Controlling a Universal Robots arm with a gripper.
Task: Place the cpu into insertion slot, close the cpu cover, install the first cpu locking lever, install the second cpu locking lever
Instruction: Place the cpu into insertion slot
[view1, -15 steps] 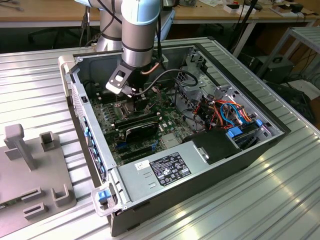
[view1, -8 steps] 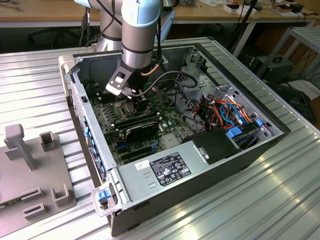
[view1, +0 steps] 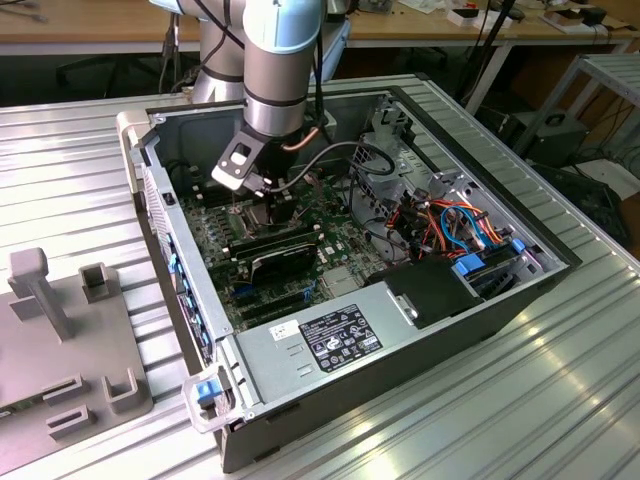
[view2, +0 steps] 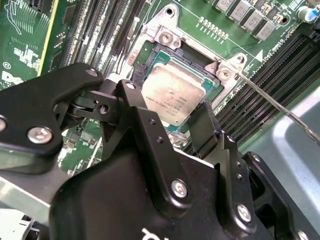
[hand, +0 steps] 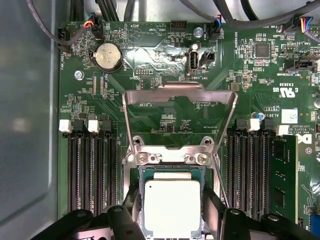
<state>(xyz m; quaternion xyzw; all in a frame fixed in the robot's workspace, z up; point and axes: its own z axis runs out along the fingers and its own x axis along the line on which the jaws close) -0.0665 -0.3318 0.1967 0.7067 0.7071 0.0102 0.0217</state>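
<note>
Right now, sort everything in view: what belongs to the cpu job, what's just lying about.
Job: cpu, insertion slot, raised cpu cover, locking levers.
Lying about: coin battery, memory slots, memory stick, coloured cables, grey fixture outside the case.

Counted on the rig: one robot arm (view1: 275, 60), one gripper (view2: 169, 119), one open computer case (view1: 300, 345).

Counted on the board: one cpu (hand: 172, 207), one insertion slot (hand: 170, 158), one cpu cover (hand: 180, 92), one coin cell (hand: 108, 55).

Two banks of memory slots are recorded: a first bank (hand: 94, 175) and a second bank (hand: 248, 175).

Two locking levers are noted.
</note>
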